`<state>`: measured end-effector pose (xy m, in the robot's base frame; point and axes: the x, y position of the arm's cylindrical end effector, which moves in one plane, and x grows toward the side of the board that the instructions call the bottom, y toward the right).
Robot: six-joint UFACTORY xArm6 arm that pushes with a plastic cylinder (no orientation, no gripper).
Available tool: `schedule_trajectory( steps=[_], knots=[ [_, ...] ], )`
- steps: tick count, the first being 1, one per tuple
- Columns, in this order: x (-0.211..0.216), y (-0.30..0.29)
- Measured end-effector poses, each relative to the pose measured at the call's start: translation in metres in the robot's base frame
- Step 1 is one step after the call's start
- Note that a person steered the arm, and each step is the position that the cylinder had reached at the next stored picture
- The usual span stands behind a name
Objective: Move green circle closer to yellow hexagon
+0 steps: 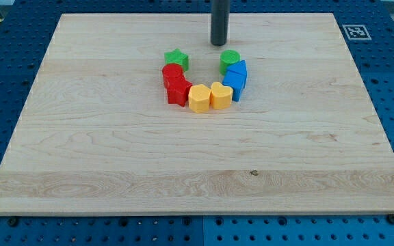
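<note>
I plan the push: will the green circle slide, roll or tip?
The green circle stands low and flat on the board, so it probably slides, not tips. It touches the blue block, which may shift too. My tip is just above-left.

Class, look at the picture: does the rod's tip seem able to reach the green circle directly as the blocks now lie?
Probably yes. My tip stands just above the green circle in the view, with bare board between them. The blue blocks touch the circle's right, lower side only.
</note>
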<state>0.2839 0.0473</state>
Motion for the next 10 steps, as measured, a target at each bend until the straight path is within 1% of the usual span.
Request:
schedule_trajectory(
  steps=[4,8,10],
  knots=[
    [0.044,0.013],
    [0.049,0.013],
    [0.053,-0.009]
  ],
)
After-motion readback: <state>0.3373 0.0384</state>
